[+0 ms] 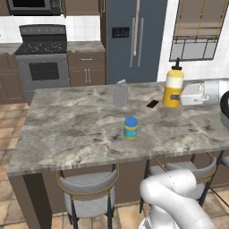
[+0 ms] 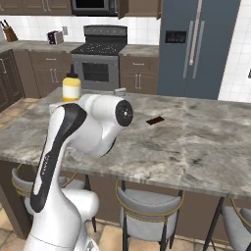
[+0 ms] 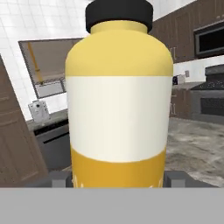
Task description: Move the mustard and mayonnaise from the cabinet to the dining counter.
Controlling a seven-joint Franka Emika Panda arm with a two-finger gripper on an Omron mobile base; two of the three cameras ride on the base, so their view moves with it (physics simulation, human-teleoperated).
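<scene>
The mustard [image 1: 173,87], a yellow bottle with a white band and a dark cap, stands upright at the far right of the dining counter [image 1: 67,129]. My gripper [image 1: 177,96] reaches in from the right and is shut on its lower part. In the hand view the mustard [image 3: 118,109] sits close between the two fingertips [image 3: 59,177]. I cannot tell whether its base touches the marble. The mayonnaise [image 1: 130,128], a squat blue-lidded jar, stands alone mid-counter, left of and nearer than the gripper. From the right base the mustard [image 2: 71,87] peeks over my arm. Brown cabinets are in view.
A grey grater-like object [image 1: 120,93] and a small dark flat piece [image 1: 152,104] lie on the counter left of the mustard. Grey stools [image 1: 87,192] line the near edge. A stove [image 1: 42,58] and fridge [image 1: 134,40] stand against the far wall.
</scene>
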